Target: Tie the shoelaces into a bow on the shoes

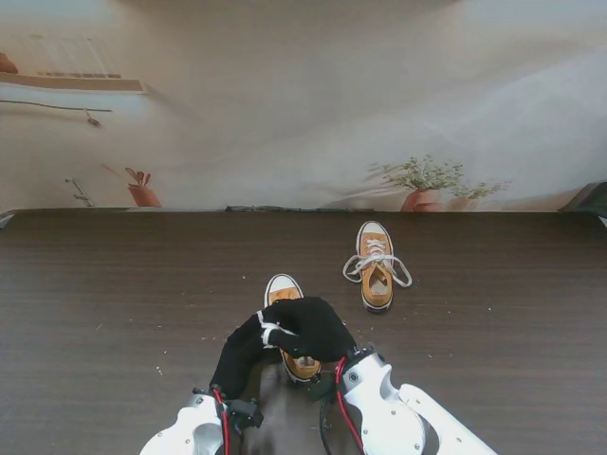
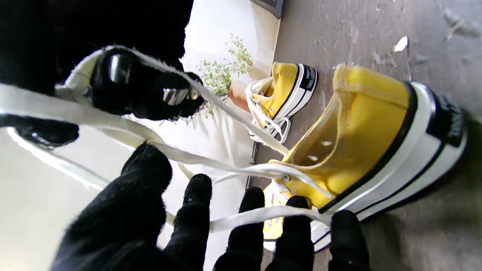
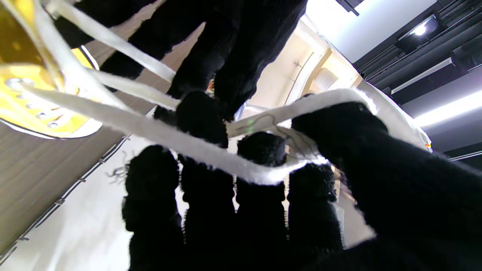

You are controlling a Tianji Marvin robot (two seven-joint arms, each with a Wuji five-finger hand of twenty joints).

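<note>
Stand view: the table (image 1: 104, 313) carries two yellow shoes. The far shoe (image 1: 376, 266) lies right of centre, laces tied in a bow. The near shoe (image 1: 285, 289) sits half under both black-gloved hands, which meet above it. The right hand (image 1: 308, 330) pinches a white lace (image 3: 211, 154) over its fingers; the left hand (image 1: 242, 351) has lace strands across its spread fingers (image 2: 196, 210), grip unclear.

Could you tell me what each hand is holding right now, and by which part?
Both the left hand and right hand hold the near shoe's white laces, lifted along their free lengths.
</note>
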